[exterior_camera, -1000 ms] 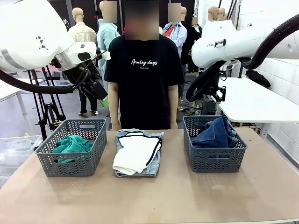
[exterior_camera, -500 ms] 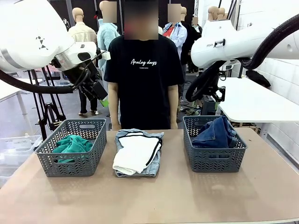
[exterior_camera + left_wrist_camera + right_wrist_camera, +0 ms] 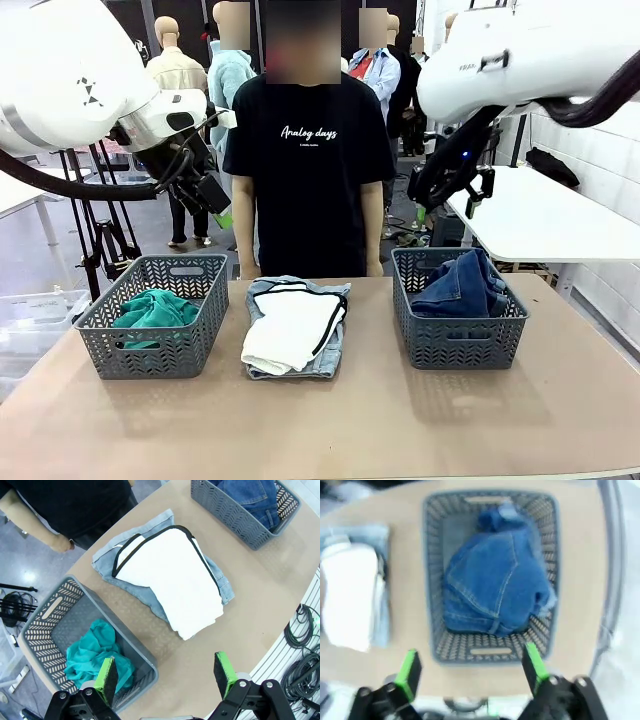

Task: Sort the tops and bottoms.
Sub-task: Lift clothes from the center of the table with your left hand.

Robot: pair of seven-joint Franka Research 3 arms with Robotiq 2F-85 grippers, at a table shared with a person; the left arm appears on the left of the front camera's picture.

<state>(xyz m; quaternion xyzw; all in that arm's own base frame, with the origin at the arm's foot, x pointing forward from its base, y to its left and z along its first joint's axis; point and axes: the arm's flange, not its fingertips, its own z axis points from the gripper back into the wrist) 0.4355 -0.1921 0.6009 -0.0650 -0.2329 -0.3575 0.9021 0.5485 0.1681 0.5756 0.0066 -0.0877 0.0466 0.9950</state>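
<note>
White shorts (image 3: 172,582) lie well beyond the left gripper's (image 3: 165,672) spread jaws, untouched.

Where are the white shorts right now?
In the front view, the white shorts lie in the middle of the table, on top of the light blue denim shorts, between the left basket and the right basket.

From where I stand there is one table (image 3: 380,420) with two grey baskets on it: the nine o'clock basket (image 3: 160,355) and the three o'clock basket (image 3: 460,345). There is one teal-green top (image 3: 155,308). The bottoms number three: one dark blue jeans (image 3: 462,285), one white shorts (image 3: 292,328) and one light denim shorts (image 3: 159,522). One person (image 3: 308,190) stands at twelve o'clock.
</note>
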